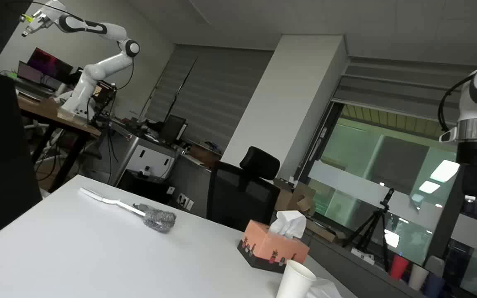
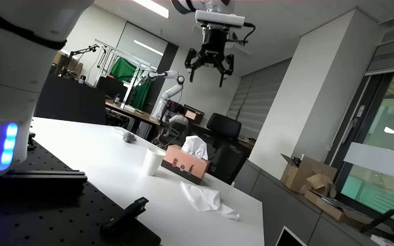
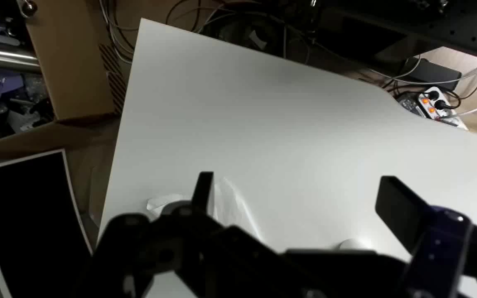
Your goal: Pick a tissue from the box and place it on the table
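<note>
The tissue box (image 1: 278, 252) is orange with a dark base and cactus pictures. It stands on the white table (image 1: 139, 256) in both exterior views (image 2: 186, 165). A white tissue (image 2: 196, 147) sticks up from its top slot. A loose crumpled tissue (image 2: 205, 200) lies flat on the table beside the box; it also shows in the wrist view (image 3: 232, 205), partly behind a finger. My gripper (image 2: 206, 79) is open and empty, high above the table. In the wrist view its fingers (image 3: 296, 182) are wide apart with the table and the loose tissue between and below them. The box is hidden in the wrist view.
A white paper cup (image 2: 153, 162) stands close beside the box. A grey-headed brush with a white handle (image 1: 160, 219) lies farther along the table. A black clamp-like object (image 2: 128, 213) sits at the dark base plate's edge. An office chair (image 1: 242, 190) stands behind the table.
</note>
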